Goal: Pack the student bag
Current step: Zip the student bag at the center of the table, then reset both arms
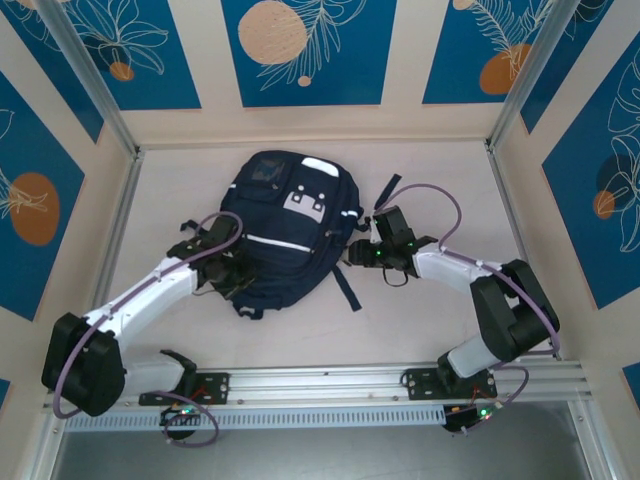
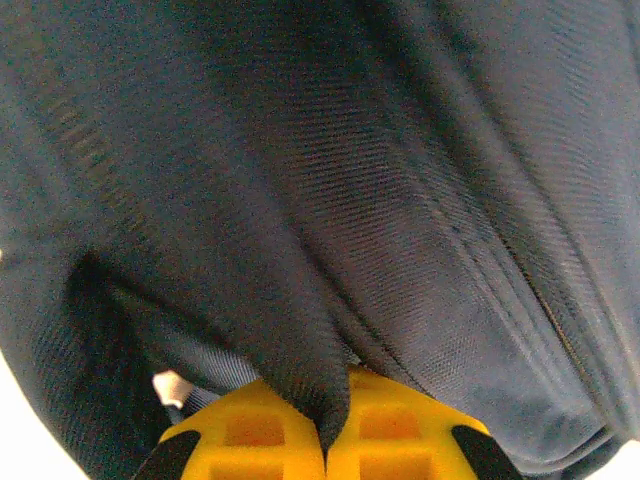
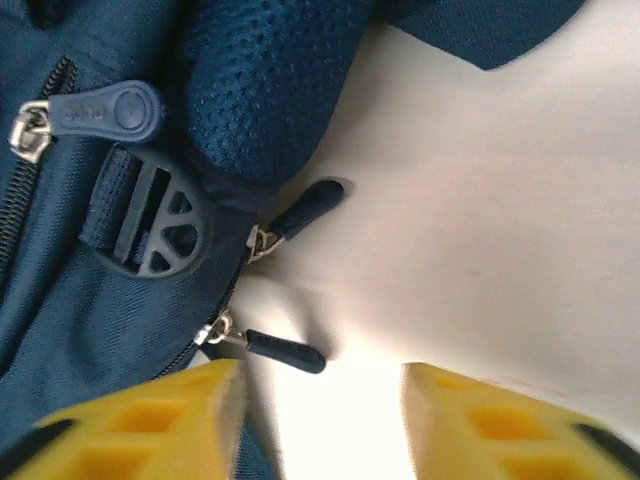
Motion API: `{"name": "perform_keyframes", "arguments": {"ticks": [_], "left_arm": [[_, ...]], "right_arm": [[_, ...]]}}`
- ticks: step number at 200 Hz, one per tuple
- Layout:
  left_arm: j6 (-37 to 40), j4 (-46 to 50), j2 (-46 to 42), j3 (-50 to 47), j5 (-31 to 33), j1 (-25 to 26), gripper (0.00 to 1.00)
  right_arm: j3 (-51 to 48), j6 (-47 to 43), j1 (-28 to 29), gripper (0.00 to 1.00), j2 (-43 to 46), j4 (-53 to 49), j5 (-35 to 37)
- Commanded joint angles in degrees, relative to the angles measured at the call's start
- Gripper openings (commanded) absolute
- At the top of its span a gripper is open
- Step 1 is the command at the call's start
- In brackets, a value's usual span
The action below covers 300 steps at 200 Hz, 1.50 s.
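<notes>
The student bag [image 1: 285, 225] lies flat on the bench [image 1: 420, 320], with the left hand [image 2: 325, 445] at its left edge pinching a fold of its navy fabric and the right hand [image 3: 320, 400] at its right edge spread beside two zipper pulls [image 3: 285, 352].

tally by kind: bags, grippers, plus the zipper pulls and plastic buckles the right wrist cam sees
student bag: 1
grippers (left gripper, right gripper): 2
zipper pulls in the right wrist view: 3
round plastic strap buckle: 1
total: 7
</notes>
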<state>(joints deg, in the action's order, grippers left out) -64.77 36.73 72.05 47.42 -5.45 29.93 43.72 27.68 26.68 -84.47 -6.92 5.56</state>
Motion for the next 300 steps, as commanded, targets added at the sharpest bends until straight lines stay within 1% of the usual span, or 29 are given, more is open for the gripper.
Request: {"name": "perform_keyframes", "arguments": {"ticks": [1, 13, 21, 37, 42, 45, 48, 58, 65, 73, 93, 103, 113, 121, 133, 146, 163, 177, 187, 205, 212, 228, 240, 245, 250, 255, 260, 272, 300], "left_arm": [[11.6, -8.49, 3.95, 4.46, -10.96, 9.06, 0.07], [16.23, -9.24, 6.1, 6.79, -12.67, 12.48, 0.2], [18.8, -9.61, 6.56, 7.52, -13.02, 13.81, 0.34], [24.46, -8.47, 5.15, 8.13, -11.34, 14.89, 0.64], [25.82, -7.95, 4.02, 7.81, -9.78, 14.87, 0.8], [26.88, -8.06, 3.14, 7.56, -8.92, 14.81, 0.96], [28.12, -8.7, 2.18, 7.1, -8.62, 14.8, 1.0], [31.17, -10.72, -0.92, 5.99, -7.8, 14.04, 1.0], [32.33, -10.04, -3.04, 6.18, -3.97, 13.61, 1.0], [33.79, -7.74, -5.41, 7.08, 3.0, 13.21, 1.0], [39.81, -7.36, -11.71, 6.62, 22.99, 12.29, 1.0], [44.98, -12.61, -14.76, 3.01, 32.12, 11.29, 1.0], [54.23, -23.35, -17.47, -3.04, 35.59, 9.62, 1.0], [61.58, -33.5, -19.32, -9.1, 35.53, 7.99, 1.0], [67.45, -48.16, -20.59, -18.23, 32.66, 3.77, 1.0], [69.6, -62.52, -19.41, -25.78, 26.96, -3.5, 1.0], [69.1, -63.32, -13.09, -25.41, 29.35, -10.67, 1.0], [68.37, -68.08, -7.6, -26.75, 27.93, -15.19, 1.0], [66.16, -77.47, -2.96, -29.48, 25.48, -18.41, 1.0], [63.64, -82.2, 5.03, -28.49, 26.23, -22.78, 1.0], [63.51, -83.27, 6.85, -28.04, 24.03, -23.87, 1.0], [63.14, -89.18, 12.7, -28.43, 16.23, -26.48, 1.0], [65.12, -91.39, 17.35, -26.42, 11.51, -26.77, 1.0], [66.06, -87.65, 16.73, -25.21, 10.78, -26.38, 1.0], [66.42, -83.36, 15.3, -24.54, 10.93, -25.94, 1.0], [66.58, -85.79, 16.17, -25.01, 11.1, -25.86, 1.0], [66.72, -87.64, 16.73, -25.29, 11.26, -25.75, 1.0], [66.53, -83.54, 15.4, -24.09, 10.9, -25.82, 1.0], [67.84, -82.75, 15.32, -23.84, 7.66, -25.83, 1.0]], "right_arm": [[-2.09, -1.58, 0.17, 0.63, 8.74, -0.8, 5.88], [-3.08, -2.62, -0.5, 0.77, 14.04, -1.38, 7.86], [-3.4, -3.24, -0.94, 1.0, 17.35, -2.15, 9.13], [-3.26, -4.41, -2.24, 0.99, 22.94, -4.19, 10.12], [-3.05, -4.68, -3.22, 0.99, 24.59, -4.86, 9.59], [-2.81, -4.71, -3.74, 0.99, 25.29, -5.27, 9.11], [-2.73, -4.66, -4.35, 0.99, 25.99, -5.73, 8.97], [-2.78, -5.01, -5.41, 0.99, 28.03, -6.31, 9.18], [-3.4, -6.24, -5.81, 0.99, 29.43, -5.46, 9.44], [-5.54, -8.24, -6.14, 0.99, 31.01, -1.98, 10.68], [-16.08, -18.45, -6.46, 0.99, 36.29, 15.07, 12.93], [-19.02, -19.38, -7.17, 0.99, 37.32, 19.72, 16.85], [-20.16, -21.16, -9.04, 0.99, 36.21, 22.02, 16.78], [-21.16, -23.09, -10.48, 0.99, 34.5, 24.69, 16.34], [-23.77, -25.57, -12.86, 0.99, 31.33, 31.79, 15.4], [-28.03, -26.53, -17.28, 0.99, 27.01, 43.77, 8.04], [-29.57, -22.25, -22.33, 0.99, 20.24, 51.95, 2.9], [-29.5, -23.89, -24.43, 0.99, 14.92, 55.73, -0.16], [-30.88, -23.31, -26.35, 0.99, 9.36, 63.66, -2.79], [-34.1, -18.65, -31.1, 0.99, -2.32, 79.02, -6.38], [-34.69, -17.22, -31.82, 0.99, -7.54, 87.28, -7.23], [-28.92, -20.73, -30.81, 0.99, -1.1, 67.48, -10.73], [-25.66, -21.96, -29.58, 0.99, -3.86, 66.22, -12.12], [-24.51, -22.82, -29.01, 0.99, -3.69, 63.72, -12.04], [-23.07, -23.62, -28.25, 0.99, -2.81, 59.46, -10.67], [-21.42, -24.12, -27.27, 0.99, -2.73, 55.89, -8.04], [-20.85, -23.55, -26.87, 0.99, -3.33, 55.96, -6.14], [-20.58, -21.67, -27.12, 0.99, -3.28, 55.18, -1.77], [-21.67, -23.08, -24.94, 0.99, -3.05, 57.13, 2.41]]}}
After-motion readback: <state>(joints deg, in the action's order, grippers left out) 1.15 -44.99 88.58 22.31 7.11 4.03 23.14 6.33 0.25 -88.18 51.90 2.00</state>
